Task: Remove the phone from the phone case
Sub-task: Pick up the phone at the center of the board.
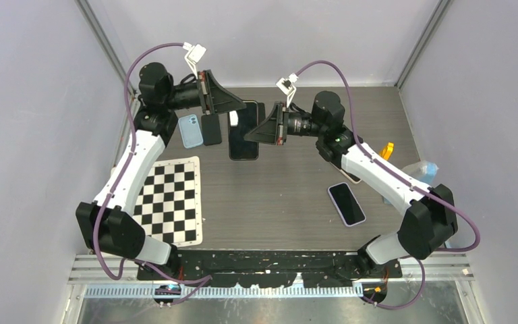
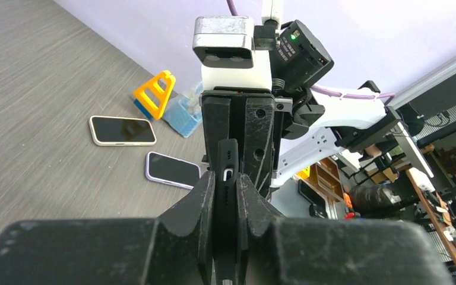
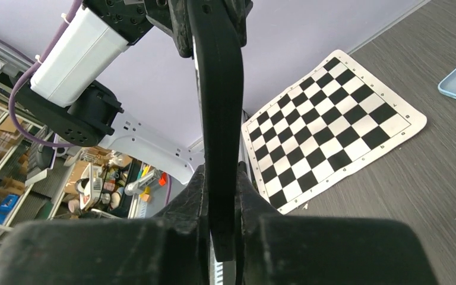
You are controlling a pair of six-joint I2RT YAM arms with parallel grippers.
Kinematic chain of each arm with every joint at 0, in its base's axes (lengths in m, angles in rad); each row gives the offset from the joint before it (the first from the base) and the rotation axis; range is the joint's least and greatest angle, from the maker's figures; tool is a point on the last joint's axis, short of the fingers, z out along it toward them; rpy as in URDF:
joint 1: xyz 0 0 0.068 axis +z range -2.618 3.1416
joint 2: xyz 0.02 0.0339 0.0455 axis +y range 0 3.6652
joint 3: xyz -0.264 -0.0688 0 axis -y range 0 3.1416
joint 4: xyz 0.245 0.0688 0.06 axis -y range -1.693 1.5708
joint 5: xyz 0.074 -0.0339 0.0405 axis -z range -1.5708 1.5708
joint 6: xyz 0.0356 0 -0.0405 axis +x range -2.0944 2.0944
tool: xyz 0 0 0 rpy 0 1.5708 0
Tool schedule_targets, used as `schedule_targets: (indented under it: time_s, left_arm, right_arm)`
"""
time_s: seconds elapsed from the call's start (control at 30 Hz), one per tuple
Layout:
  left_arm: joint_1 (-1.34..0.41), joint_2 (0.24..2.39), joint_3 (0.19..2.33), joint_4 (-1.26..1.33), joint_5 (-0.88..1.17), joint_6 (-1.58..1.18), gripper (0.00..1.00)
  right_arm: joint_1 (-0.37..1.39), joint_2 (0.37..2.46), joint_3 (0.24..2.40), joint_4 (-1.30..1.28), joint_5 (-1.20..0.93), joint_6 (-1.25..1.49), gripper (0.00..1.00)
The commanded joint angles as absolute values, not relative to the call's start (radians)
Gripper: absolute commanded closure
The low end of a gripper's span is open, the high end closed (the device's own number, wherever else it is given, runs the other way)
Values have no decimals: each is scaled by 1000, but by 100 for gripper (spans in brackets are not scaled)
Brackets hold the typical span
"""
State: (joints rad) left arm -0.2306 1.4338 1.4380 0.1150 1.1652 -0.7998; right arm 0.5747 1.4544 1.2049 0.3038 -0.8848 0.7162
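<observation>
A black phone in its black phone case (image 1: 245, 135) is held off the table at the back middle, gripped from both ends. My left gripper (image 1: 238, 106) is shut on its far end; in the left wrist view the case's edge with its port cutouts (image 2: 227, 155) runs up between my left gripper (image 2: 226, 179). My right gripper (image 1: 262, 133) is shut on the near right side; in the right wrist view the dark edge of the case (image 3: 219, 89) rises out of my right gripper (image 3: 221, 178). I cannot tell phone from case along the edge.
A light blue case (image 1: 190, 130) and a black slab (image 1: 212, 129) lie under the left wrist. A chessboard mat (image 1: 168, 199) lies at the left. A purple-rimmed phone (image 1: 346, 203), a white-rimmed phone (image 2: 122, 130), an orange stand (image 1: 387, 150) and a blue plastic item (image 1: 423, 172) are at the right.
</observation>
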Motion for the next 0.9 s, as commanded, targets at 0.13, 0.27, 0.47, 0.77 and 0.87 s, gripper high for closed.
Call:
schedule_targets:
  time_s: [0.13, 0.27, 0.47, 0.77, 0.87]
  left_arm:
    - [-243, 1408, 1443, 203, 1276, -831, 51]
    - [-242, 1395, 1409, 205, 1269, -827, 41]
    - [-243, 1375, 1374, 157, 1214, -827, 48]
    - [-242, 1385, 1438, 11, 1247, -835, 70]
    - [-242, 1380, 1450, -10, 1269, -837, 73]
  right_arm:
    - [581, 1471, 1280, 358, -840, 793, 99]
    - [579, 1490, 1306, 418, -857, 839, 99]
    - [581, 1513, 1333, 487, -886, 891, 99]
    - [581, 1545, 1431, 220, -913, 703, 99]
    - [581, 1556, 1453, 149, -944, 671, 99]
